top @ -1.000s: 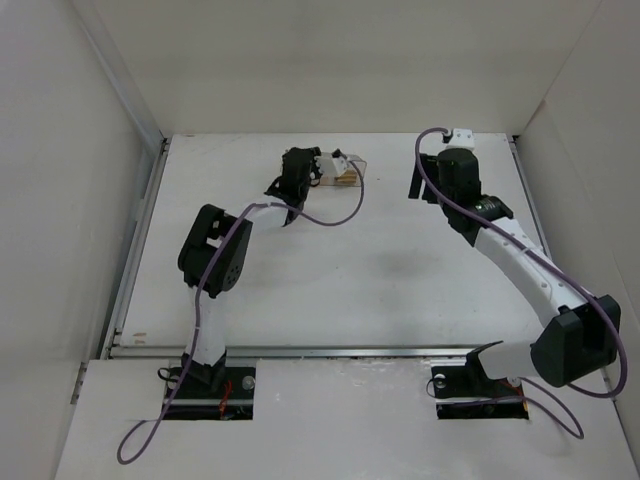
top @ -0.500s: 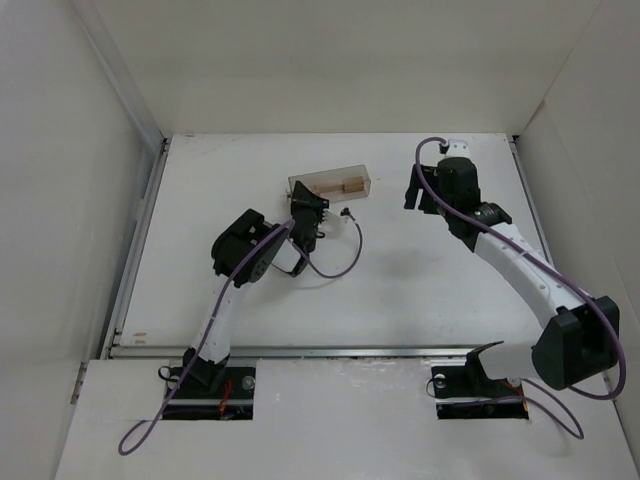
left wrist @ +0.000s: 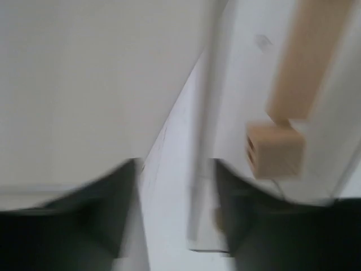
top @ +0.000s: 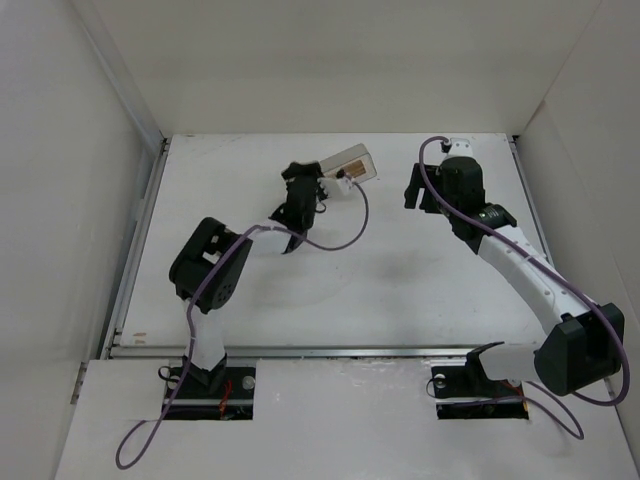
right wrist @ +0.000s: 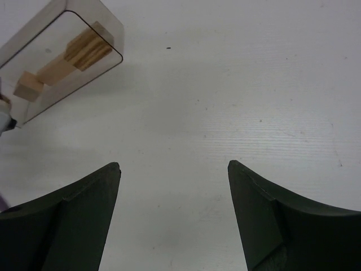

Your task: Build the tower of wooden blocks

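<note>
Several light-tan wood blocks lie inside a clear plastic box (top: 352, 162) at the back of the table. The right wrist view shows a small stack (right wrist: 90, 48), a long block (right wrist: 52, 73) and a short one (right wrist: 25, 90) in the box (right wrist: 107, 28). My left gripper (top: 322, 178) is at the box's near-left end. In the blurred left wrist view its jaws (left wrist: 176, 164) stand wide apart with the box's wall (left wrist: 203, 130) between them. A small block (left wrist: 276, 151) and a long one (left wrist: 304, 56) show behind that wall. My right gripper (right wrist: 174, 165) hangs open over bare table, right of the box.
White walls close the table in on the left, back and right. A metal rail (top: 300, 351) runs along the near edge by the arm bases. The left arm's purple cable (top: 345, 235) loops over the table just below the box.
The left arm has swung back out toward the box, and its jaws have gone from shut to wide apart. The box has shifted up and to the right and turned. The right arm barely moved.
</note>
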`<state>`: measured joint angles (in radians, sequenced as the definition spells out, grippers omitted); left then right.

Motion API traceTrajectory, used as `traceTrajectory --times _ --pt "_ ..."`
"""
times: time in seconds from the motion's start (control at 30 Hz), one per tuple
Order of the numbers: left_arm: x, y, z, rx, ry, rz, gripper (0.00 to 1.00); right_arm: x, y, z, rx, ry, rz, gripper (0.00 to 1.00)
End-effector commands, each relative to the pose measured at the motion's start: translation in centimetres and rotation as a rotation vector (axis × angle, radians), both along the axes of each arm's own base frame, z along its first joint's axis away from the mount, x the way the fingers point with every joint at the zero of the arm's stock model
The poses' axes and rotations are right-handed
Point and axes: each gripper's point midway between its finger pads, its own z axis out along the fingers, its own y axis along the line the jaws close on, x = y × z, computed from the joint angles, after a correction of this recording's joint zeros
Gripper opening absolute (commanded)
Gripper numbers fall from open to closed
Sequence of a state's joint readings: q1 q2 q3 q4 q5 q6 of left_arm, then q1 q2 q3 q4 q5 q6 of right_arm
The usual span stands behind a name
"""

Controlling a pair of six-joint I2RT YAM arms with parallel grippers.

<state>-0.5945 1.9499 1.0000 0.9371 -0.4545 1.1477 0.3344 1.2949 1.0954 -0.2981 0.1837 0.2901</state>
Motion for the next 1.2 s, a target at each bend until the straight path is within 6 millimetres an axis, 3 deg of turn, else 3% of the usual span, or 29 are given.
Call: traceTrajectory --times 0.0,0.03,0.07,0.27,0.33,0.4,0.53,0.63,0.67,0.7,0.77,0.8,0.97,1.1,1.13,1.17 --pt "0.4 -3.4 3.4 -0.328 0.256 -0.129 1.0 0.3 0.1 1.7 0.007 -0.064 0.018 0.83" --pt "0.0 -3.9 3.0 -0.36 0.315 -0.133 1.0 0.3 0.1 1.7 0.007 -0.064 0.018 0.83" --pt "-0.7 -3.8 1.3 -0.318 0.394 -0.135 1.0 0.4 0.1 2.2 0.001 -0.074 0.022 0.83" --pt "-2.1 -3.7 -0.8 -0.261 0.487 -0.161 0.96 0.5 -0.4 2.5 -0.016 -0.079 0.005 0.83" --pt "-2.2 -4.4 0.5 -0.294 0.495 -0.206 0.94 0.5 -0.4 2.5 -0.024 -0.08 0.009 0.83" --pt "-2.5 -4.4 0.4 -0.3 0.543 -0.235 0.89 0.4 -0.4 2.3 -0.027 -0.071 0.009 0.83" --pt "-0.8 -4.8 3.2 -0.408 0.558 -0.238 0.84 0.4 -0.4 2.3 -0.027 -0.071 0.009 0.83" --pt "1.0 -4.2 1.5 -0.483 0.642 -0.153 0.82 0.4 -0.4 2.3 -0.027 -0.071 0.009 0.83" --pt "2.4 -4.5 3.2 -0.515 0.617 -0.156 0.8 0.5 -0.4 1.9 -0.03 -0.063 0.009 0.83" --pt "3.3 -4.2 1.6 -0.518 0.653 -0.149 0.76 0.5 -0.2 1.9 -0.026 -0.061 0.019 0.83" --pt "3.9 -4.4 1.4 -0.492 0.675 -0.184 0.76 0.5 -0.1 1.9 -0.022 -0.06 0.027 0.83" --pt "4.0 -4.5 0.3 -0.483 0.71 -0.213 0.76 0.6 0.0 1.6 -0.024 -0.052 0.027 0.83" --pt "1.9 -5.5 -0.5 -0.414 0.841 -0.404 0.79 0.6 -0.1 1.5 -0.034 -0.053 0.032 0.83" --pt "1.4 -5.0 -2.4 -0.406 0.934 -0.429 0.79 0.7 0.3 1.5 -0.026 -0.049 0.049 0.83" --pt "1.8 -5.2 -2.1 -0.398 0.928 -0.436 0.79 0.9 0.4 1.1 -0.03 -0.039 0.049 0.83" --pt "2.2 -5.0 -3.3 -0.398 0.943 -0.408 0.79 0.8 0.5 1.1 -0.026 -0.038 0.057 0.83"
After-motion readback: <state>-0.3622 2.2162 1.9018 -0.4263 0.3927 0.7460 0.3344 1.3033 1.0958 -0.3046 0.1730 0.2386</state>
